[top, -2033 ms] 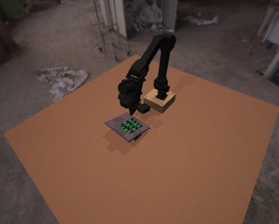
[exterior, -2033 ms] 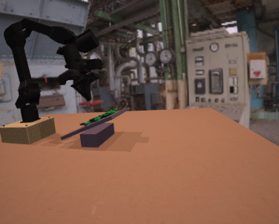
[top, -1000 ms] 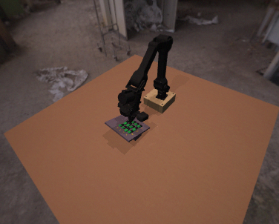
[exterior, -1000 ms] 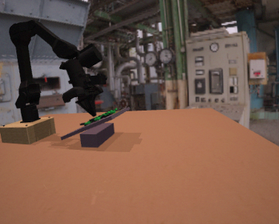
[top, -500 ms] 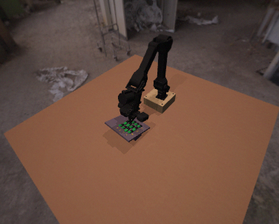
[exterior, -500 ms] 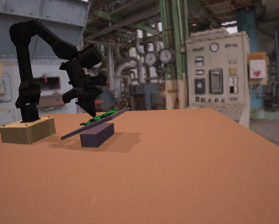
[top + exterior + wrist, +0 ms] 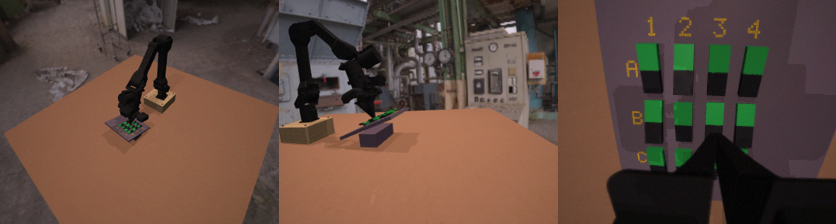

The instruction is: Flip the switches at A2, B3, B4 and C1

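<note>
Black claw (image 7: 714,137), pressed together and holding nothing, tip seemingly touching the B3 switch (image 7: 715,117) on the panel (image 7: 793,90).

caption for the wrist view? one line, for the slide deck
Shut end effector points at the dark lower end of switch B3 on the lettered panel.

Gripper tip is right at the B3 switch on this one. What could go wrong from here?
1. The shut gripper sits at the near, dark end of B3, with B2 and B4 close either side; a sideways slip could flip a neighbour.
2. The gripper's body hides most of row C in the wrist view, so C3's state is hard to check.
3. The panel is tilted on a block; a hard press might shift it.
</note>
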Controlling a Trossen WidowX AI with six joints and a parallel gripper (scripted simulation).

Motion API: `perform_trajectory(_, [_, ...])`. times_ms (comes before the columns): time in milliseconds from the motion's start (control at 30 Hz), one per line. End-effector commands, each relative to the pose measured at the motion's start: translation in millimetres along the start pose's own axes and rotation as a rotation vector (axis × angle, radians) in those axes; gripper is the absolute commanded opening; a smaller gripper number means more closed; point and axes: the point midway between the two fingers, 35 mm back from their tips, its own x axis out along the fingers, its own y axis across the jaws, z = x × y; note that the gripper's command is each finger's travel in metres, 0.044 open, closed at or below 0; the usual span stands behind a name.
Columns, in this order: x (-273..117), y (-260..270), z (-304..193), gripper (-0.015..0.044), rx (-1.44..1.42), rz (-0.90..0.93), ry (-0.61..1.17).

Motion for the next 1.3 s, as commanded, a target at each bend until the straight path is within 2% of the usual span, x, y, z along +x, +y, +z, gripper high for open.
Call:
perform_trajectory(0, [1, 1, -1, 0.0, -0.006, 0.005, 0.001])
perform_trajectory(1033, [5, 1, -1, 0.0, -0.006, 0.005, 0.001])
perform_trajectory(1267, [-60, 1, 2, 0.0, -0.006, 0.006, 0.029])
